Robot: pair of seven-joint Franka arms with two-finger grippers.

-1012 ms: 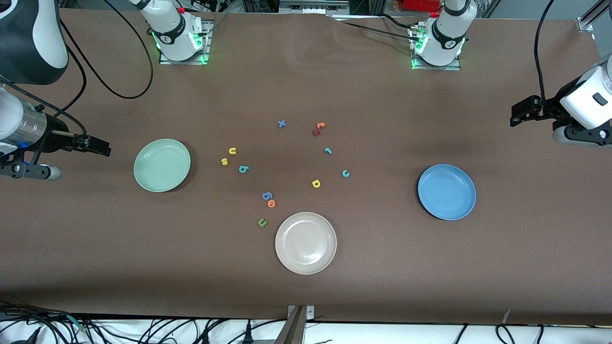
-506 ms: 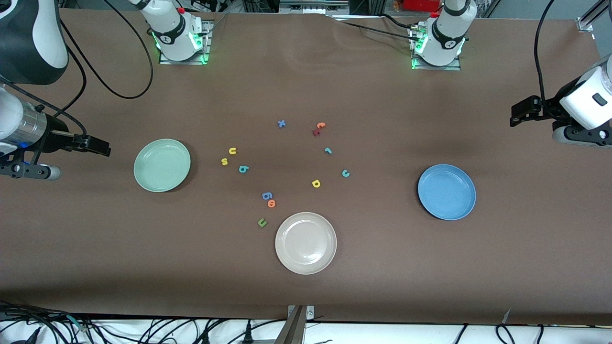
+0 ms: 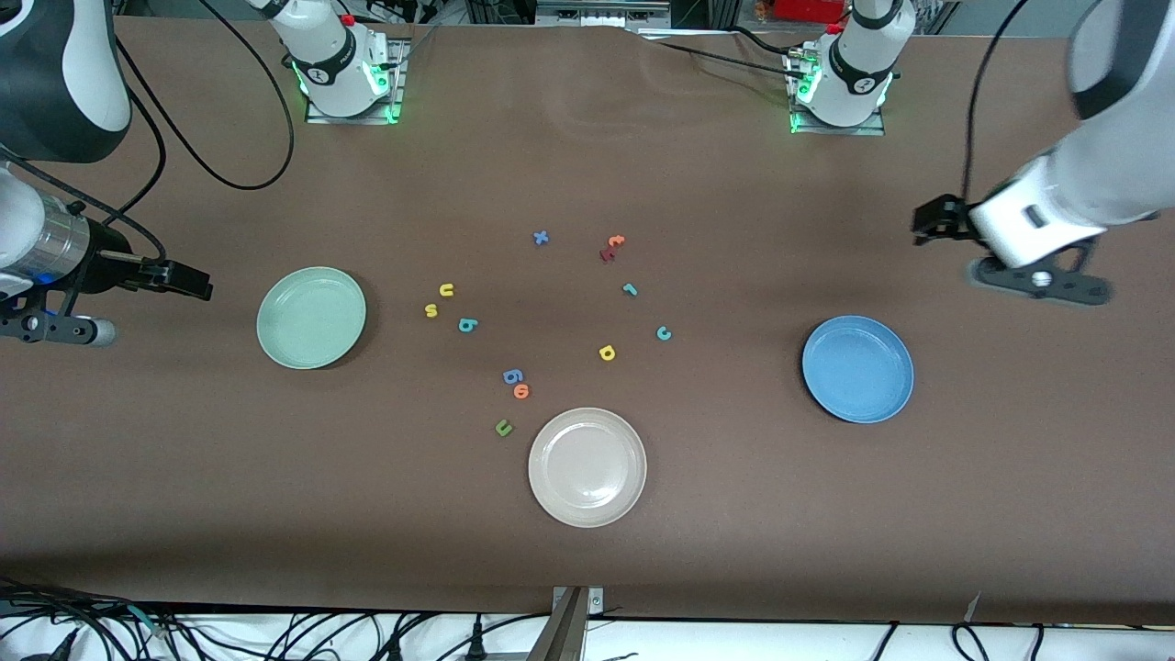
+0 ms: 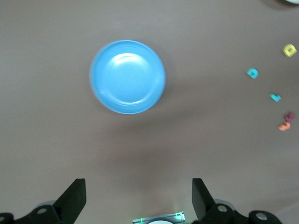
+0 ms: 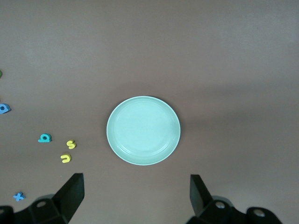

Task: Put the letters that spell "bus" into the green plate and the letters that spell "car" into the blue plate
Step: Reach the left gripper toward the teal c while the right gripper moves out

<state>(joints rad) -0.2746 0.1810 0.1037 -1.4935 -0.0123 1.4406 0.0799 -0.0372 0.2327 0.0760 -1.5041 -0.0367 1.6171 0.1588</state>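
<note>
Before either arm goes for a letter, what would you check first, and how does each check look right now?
1. Green plate has nothing in it: ok.
2. Blue plate has nothing in it: ok.
3. Teal b, yellow u and yellow s lie apart on the table, none covered: ok.
4. Teal c, yellow a and teal r lie apart: ok.
5. Left end effector open, holding nothing: ok.
6. Right end effector open, holding nothing: ok.

The left tool [image 3: 925, 223] is motion-blurred; the cream plate [image 4: 293, 1] is cut off at the frame edge.
</note>
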